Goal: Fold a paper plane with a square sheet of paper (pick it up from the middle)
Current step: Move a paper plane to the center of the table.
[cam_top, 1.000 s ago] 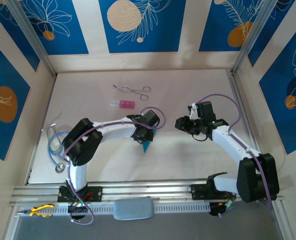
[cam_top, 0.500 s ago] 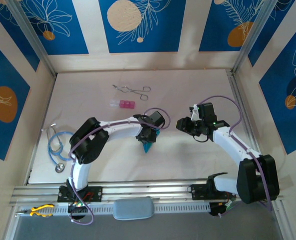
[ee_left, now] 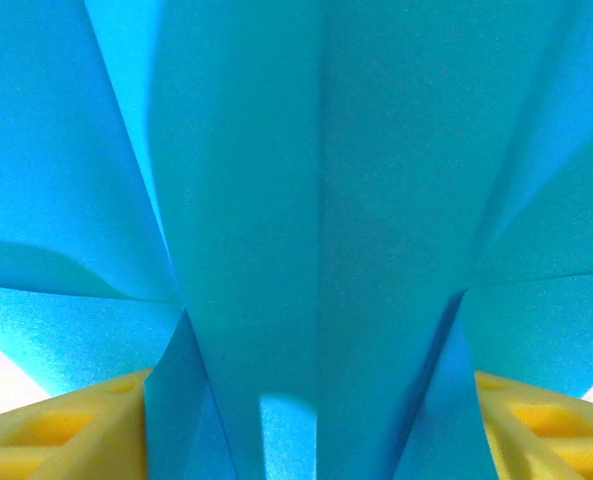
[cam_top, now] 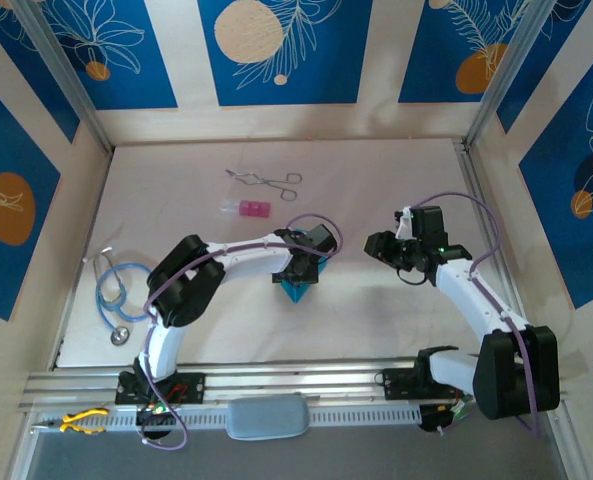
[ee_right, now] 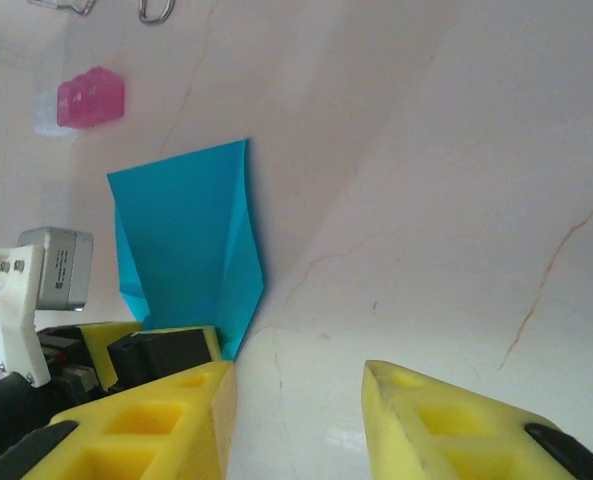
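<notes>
The cyan-blue paper plane (cam_top: 298,290) is a folded wedge at the middle of the table, under my left gripper (cam_top: 302,272). In the left wrist view the paper plane (ee_left: 316,200) covers nearly everything, its folded layers fanning out. My left gripper (ee_left: 316,392) stands open, with one yellow finger (ee_left: 76,430) at each bottom corner and the paper's narrow end between them. My right gripper (cam_top: 378,246) hovers to the right of the paper, apart from it. In its own view my right gripper (ee_right: 298,375) is open over bare table, and the paper plane (ee_right: 186,230) lies to the upper left.
A small pink block (cam_top: 246,208) and metal forceps (cam_top: 266,180) lie at the back of the table. A blue stethoscope (cam_top: 111,295) sits by the left wall. Yellow-handled pliers (cam_top: 81,420) rest on the front rail. The pink block (ee_right: 89,98) also appears in the right wrist view.
My left gripper's jaws have opened and the paper has fanned out wider beneath it. The left gripper stayed nearly in place. My right gripper drew back slightly to the right.
</notes>
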Available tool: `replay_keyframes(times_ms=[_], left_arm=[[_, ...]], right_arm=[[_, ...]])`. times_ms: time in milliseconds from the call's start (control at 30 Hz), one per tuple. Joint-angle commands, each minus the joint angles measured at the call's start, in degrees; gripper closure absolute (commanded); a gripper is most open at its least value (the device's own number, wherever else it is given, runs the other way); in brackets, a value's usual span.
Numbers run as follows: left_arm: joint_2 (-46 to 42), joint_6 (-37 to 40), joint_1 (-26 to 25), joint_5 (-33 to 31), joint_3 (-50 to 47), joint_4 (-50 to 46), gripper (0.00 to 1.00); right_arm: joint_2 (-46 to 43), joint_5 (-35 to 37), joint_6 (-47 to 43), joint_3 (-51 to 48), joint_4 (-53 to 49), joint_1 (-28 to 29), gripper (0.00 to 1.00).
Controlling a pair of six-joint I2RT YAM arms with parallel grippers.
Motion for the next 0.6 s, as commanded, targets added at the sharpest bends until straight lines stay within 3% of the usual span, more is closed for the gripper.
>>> replay_keyframes(times_ms=[0,367,567], left_arm=[[1.1,-2.6,-0.6,-1.7,-0.6,-4.2,0.32],[-4.9,-0.6,-0.6,-4.5,2.4,-6.2,0.3],[-10.8,1.5,-0.6,-5.7,0.6,-4.1,0.27]], right_arm=[[-0.9,2.3,-2.2,0.2,-1.8,-0.7,0.6],[-0.9,6.2,-6.4,3.5,-2.9,-2.6,0.59],[-0.4,19.8,-9.7,3.0,1.7,-2.9,0.55]])
